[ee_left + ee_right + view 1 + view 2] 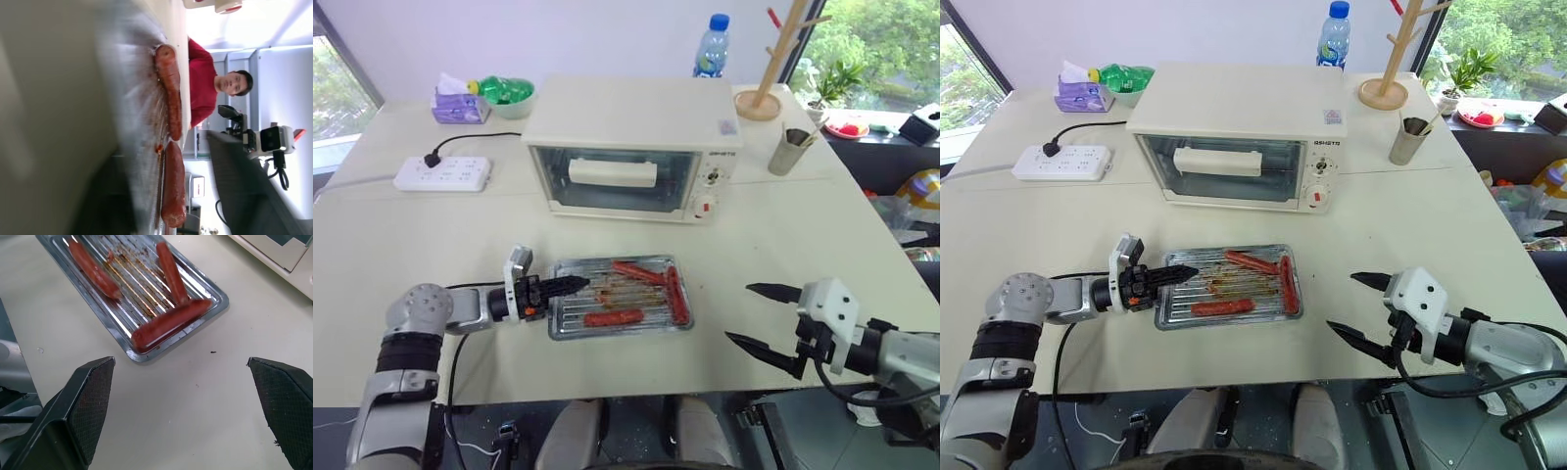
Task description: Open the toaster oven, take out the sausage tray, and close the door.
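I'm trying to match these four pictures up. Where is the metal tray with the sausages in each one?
Left eye view: the sausage tray lies low in the middle, in front of the toaster oven.
Right eye view: same spot, at.
Left wrist view: its rim runs up the picture's middle.
Right wrist view: upper middle, at.
Shared landmark: the red-brown sausages.

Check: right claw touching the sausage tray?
Apart. Right wrist view shows bare table between the right claw and the sausage tray.
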`<action>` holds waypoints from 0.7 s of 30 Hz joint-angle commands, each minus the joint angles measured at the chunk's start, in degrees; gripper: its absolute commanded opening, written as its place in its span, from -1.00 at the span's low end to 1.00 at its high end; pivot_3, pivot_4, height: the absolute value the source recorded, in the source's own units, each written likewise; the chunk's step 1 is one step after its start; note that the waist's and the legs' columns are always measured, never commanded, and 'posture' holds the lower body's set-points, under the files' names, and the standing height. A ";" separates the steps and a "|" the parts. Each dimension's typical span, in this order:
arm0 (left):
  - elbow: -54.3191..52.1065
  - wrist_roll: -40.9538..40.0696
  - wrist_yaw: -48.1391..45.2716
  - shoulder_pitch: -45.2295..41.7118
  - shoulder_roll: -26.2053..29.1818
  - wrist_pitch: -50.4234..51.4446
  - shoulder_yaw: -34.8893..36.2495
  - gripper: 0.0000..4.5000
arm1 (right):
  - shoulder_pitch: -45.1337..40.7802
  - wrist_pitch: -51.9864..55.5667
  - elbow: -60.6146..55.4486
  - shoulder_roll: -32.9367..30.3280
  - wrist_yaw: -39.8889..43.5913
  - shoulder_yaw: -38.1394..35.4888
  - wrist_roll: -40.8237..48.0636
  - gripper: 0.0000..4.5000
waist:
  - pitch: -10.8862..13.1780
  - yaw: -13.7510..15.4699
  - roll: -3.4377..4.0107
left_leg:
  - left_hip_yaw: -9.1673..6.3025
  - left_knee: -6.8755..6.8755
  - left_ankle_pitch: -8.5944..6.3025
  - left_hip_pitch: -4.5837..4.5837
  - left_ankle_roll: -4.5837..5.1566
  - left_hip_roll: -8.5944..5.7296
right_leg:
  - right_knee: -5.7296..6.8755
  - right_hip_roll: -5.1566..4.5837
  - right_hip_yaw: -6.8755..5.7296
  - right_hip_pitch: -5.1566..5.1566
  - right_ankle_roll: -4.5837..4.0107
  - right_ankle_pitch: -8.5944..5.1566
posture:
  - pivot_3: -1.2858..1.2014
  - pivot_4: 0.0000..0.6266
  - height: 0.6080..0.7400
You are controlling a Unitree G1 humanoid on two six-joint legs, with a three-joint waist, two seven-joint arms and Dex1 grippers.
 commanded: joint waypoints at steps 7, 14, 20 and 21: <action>-0.75 4.12 -1.30 3.79 7.48 -0.12 6.16 0.96 | -2.52 -2.96 2.12 0.15 0.38 1.42 -1.29 1.00 | -0.02 -1.14 -0.03 | -0.01 0.00 0.00 0.03 0.00 0.11 | 0.03 0.02 0.00 0.00 -0.02 0.00 | 0.03 -0.52 0.98; -13.85 13.91 -12.29 17.80 21.49 -16.89 5.52 0.96 | -6.79 -3.31 5.46 -1.04 2.63 3.19 -0.94 1.00 | -0.04 -2.94 -0.03 | 0.10 -0.19 -0.01 0.02 -0.02 0.35 | 0.02 0.09 0.04 -0.20 -0.09 0.00 | 0.03 -0.52 0.98; -26.76 21.14 -22.35 28.78 31.56 -34.76 14.50 0.96 | -14.40 -1.34 11.51 -4.01 7.72 4.20 1.60 1.00 | 0.11 -2.12 0.00 | 0.24 -0.18 -0.05 -0.11 -0.07 0.50 | -0.11 -0.02 -0.04 -0.28 -0.25 0.04 | 0.03 -0.52 0.98; -29.02 21.77 -23.64 30.32 32.47 -36.23 16.74 0.96 | -15.82 -0.19 12.42 -4.75 8.95 4.15 2.69 1.00 | 0.21 -1.77 -0.04 | 0.26 -0.13 -0.09 -0.18 -0.14 0.52 | -0.12 -0.07 -0.08 -0.27 -0.25 0.03 | 0.03 -0.52 0.98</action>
